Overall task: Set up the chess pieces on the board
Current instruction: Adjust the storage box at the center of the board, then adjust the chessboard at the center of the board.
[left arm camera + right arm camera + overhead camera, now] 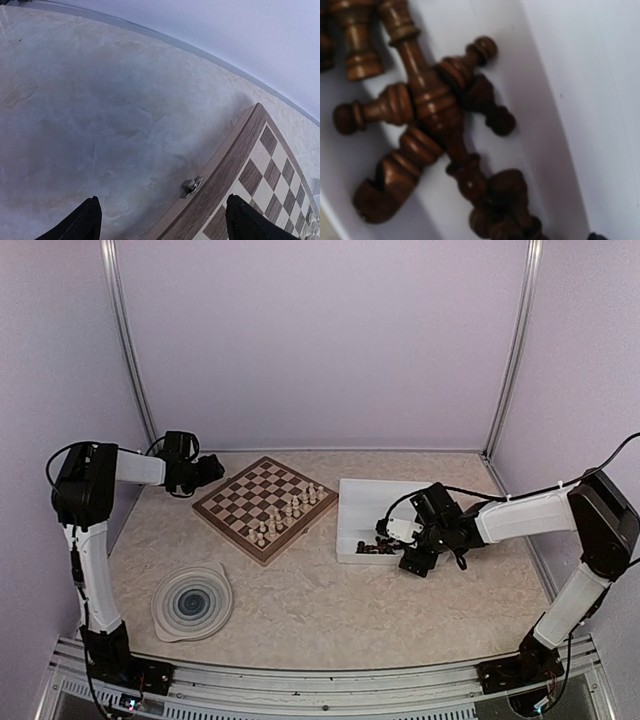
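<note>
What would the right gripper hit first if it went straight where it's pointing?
The right gripper would probably meet the dark chess pieces heaped in the white tray first; depth is unclear.

Lab test cell indicated: marbled worktop walled by lilac panels set in aluminium posts; mounting rail fixed along its near edge.

Dark pieces blurred (cropped too), board cut off, cream pieces too small

The top view looks down from behind over the whole beige marbled desk. The low left wrist view shares with it the edge of the checkered wooden board, the very close right wrist view the dark brown wooden pieces.
</note>
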`<state>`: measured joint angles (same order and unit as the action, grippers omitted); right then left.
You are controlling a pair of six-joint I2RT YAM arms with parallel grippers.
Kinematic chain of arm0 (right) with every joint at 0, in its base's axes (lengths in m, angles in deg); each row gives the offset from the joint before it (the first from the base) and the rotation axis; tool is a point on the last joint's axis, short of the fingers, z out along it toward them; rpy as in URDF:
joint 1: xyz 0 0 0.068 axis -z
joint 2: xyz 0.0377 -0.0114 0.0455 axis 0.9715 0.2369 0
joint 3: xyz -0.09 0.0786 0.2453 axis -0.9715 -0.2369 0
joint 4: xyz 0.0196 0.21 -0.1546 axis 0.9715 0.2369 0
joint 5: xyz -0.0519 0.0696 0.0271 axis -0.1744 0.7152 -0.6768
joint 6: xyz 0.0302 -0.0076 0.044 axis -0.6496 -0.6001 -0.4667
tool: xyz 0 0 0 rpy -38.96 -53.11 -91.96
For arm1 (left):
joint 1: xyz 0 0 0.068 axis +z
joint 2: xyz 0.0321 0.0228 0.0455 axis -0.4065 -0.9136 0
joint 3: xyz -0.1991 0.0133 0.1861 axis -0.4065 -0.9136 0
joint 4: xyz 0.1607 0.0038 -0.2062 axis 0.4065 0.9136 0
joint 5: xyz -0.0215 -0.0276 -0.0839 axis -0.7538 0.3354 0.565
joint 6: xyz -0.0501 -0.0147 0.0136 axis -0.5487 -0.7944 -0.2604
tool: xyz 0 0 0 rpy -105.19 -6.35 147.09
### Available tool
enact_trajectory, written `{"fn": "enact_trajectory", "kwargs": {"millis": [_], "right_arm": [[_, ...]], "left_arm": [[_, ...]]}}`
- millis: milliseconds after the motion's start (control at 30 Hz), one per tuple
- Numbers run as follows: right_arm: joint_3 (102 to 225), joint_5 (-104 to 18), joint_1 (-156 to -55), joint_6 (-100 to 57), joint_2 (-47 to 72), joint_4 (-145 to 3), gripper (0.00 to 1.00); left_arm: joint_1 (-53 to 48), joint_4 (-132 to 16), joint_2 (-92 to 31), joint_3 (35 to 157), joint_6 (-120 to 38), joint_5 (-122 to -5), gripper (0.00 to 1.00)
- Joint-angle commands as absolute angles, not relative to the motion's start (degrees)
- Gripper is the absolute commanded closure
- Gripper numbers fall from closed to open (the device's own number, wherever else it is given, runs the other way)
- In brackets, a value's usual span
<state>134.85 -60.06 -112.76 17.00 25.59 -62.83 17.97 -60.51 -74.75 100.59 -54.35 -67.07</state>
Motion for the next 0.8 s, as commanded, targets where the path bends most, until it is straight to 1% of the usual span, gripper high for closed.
{"fn": "enact_trajectory", "kwargs": {"millis": [0, 100, 267, 367, 500, 767], "right_arm": [[133.3, -60.7, -110.4, 16.5, 24.2, -63.0, 0.07], [133.1, -60.1, -109.1, 17.2, 23.0, -62.7, 0.07], [133.7, -52.5, -108.9, 19.4, 17.3, -59.1, 0.03], [135.9, -48.0, -109.0, 19.1, 14.9, -55.7, 0.02], [137.7, -43.1, -108.9, 19.4, 11.4, -53.7, 0.02], [136.5, -41.5, -108.9, 19.9, 10.3, -55.6, 0.01]], "left_arm": [[18.7, -60.9, -79.4, 105.9, -54.8, -61.9, 0.16], [18.7, -61.6, -81.2, 105.7, -56.3, -59.6, 0.18], [18.4, -61.4, -81.4, 104.2, -57.6, -56.7, 0.22], [18.0, -61.1, -80.8, 102.6, -57.5, -55.4, 0.24], [16.8, -60.8, -78.1, 98.4, -58.2, -53.6, 0.26], [11.7, -56.0, -67.8, 87.9, -58.3, -54.5, 0.25]]}}
